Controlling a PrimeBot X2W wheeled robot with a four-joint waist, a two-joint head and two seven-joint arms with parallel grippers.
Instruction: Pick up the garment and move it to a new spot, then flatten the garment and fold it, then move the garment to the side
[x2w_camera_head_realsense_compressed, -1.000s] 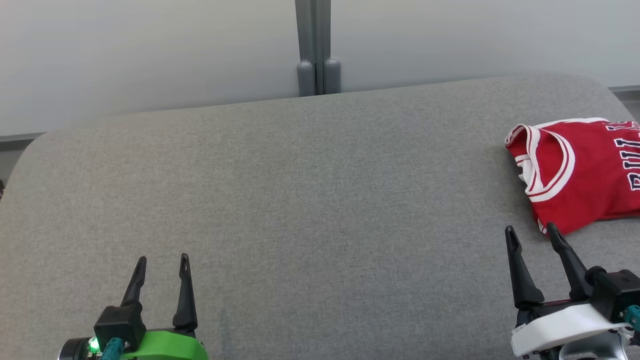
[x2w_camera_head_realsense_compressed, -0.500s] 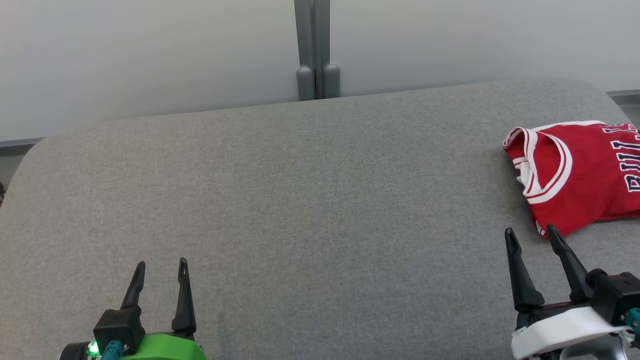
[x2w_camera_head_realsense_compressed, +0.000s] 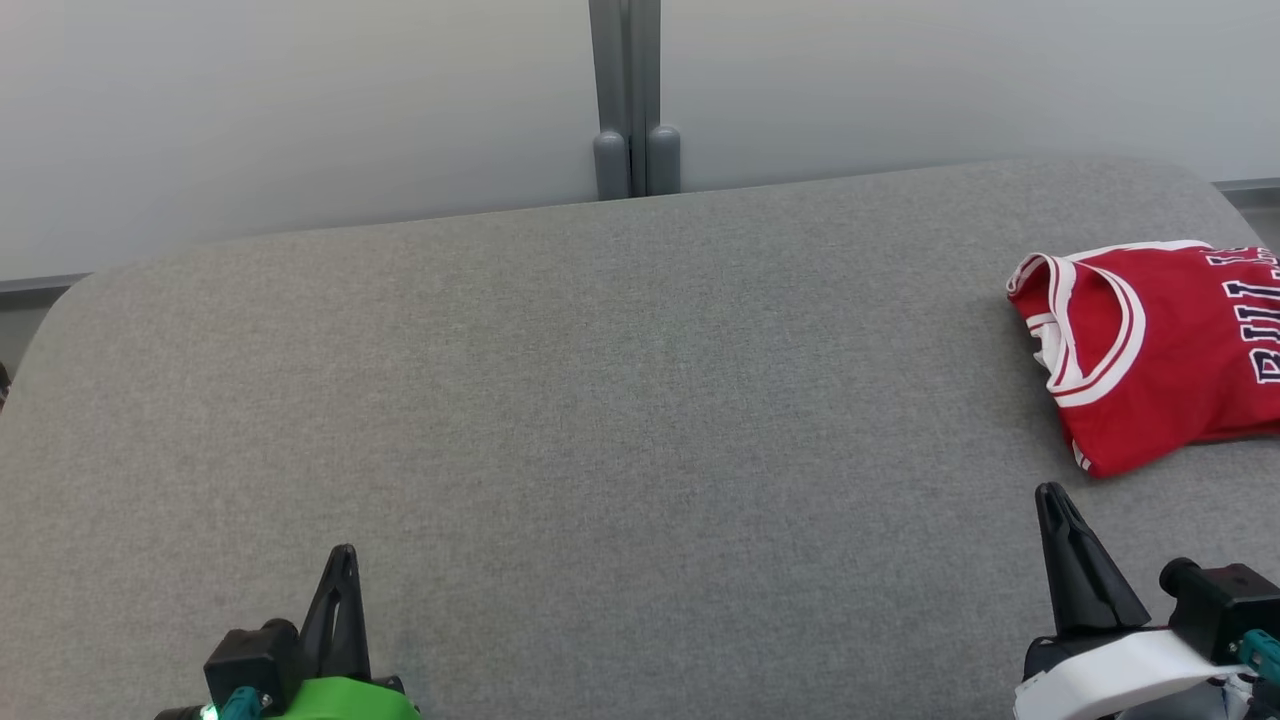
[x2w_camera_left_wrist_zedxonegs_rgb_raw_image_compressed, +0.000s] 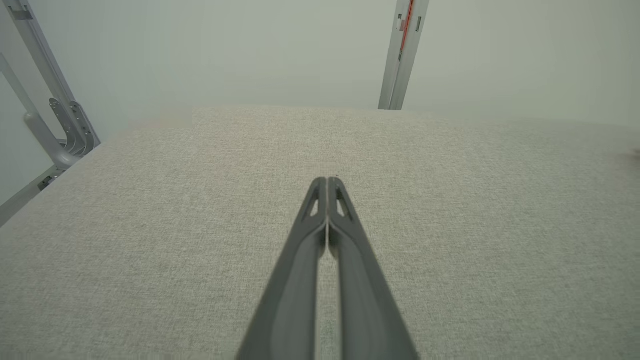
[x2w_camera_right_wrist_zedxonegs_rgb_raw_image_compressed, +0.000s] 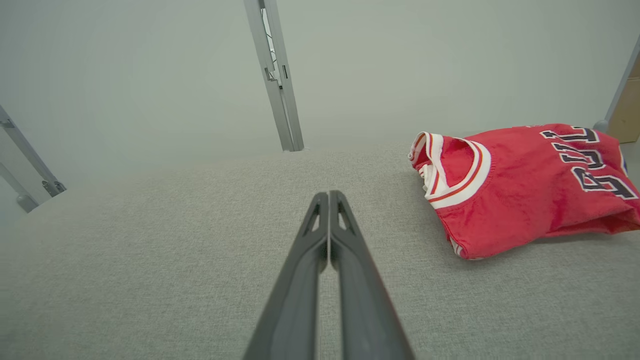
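1. The red Bulls jersey (x2w_camera_head_realsense_compressed: 1150, 350) lay as a compact, folded-looking bundle at 3 o'clock on the grey padded surface (x2w_camera_head_realsense_compressed: 600, 400). Its collar end pointed to 9 o'clock, and its lettered end ran out of the head view.
2. The left hand (x2w_camera_head_realsense_compressed: 342, 553) sat at 7 o'clock with its fingers pressed together and nothing between them. The left wrist view (x2w_camera_left_wrist_zedxonegs_rgb_raw_image_compressed: 326, 181) showed the same.
3. The right hand (x2w_camera_head_realsense_compressed: 1050, 492) sat at 5 o'clock with its fingers together, empty. The jersey's near corner was at its 1 o'clock, near but not touching (right wrist view: (x2w_camera_right_wrist_zedxonegs_rgb_raw_image_compressed: 328, 194), jersey (x2w_camera_right_wrist_zedxonegs_rgb_raw_image_compressed: 520, 190)).
4. Judged: the fold looked done and the jersey looked parked aside, so the step in hand was probably clearing off.
5. To do that well, draw the right hand back toward 6 o'clock. A sweep toward 1 o'clock could snag the near hem with the tip and undo the fold.
6. If another nudge was needed, part the fingers first, pinch all layers at the near corner, then slide the bundle low.
7. Edges: the jersey sat by the surface's rounded 2 o'clock corner. I could not tell the margin at its far end, so pushing further toward 3 o'clock looked risky.
8. Room: there was wide space from the centre out to 9 o'clock. The back edge at 12 o'clock had a grey post (x2w_camera_head_realsense_compressed: 628, 100) right behind it.
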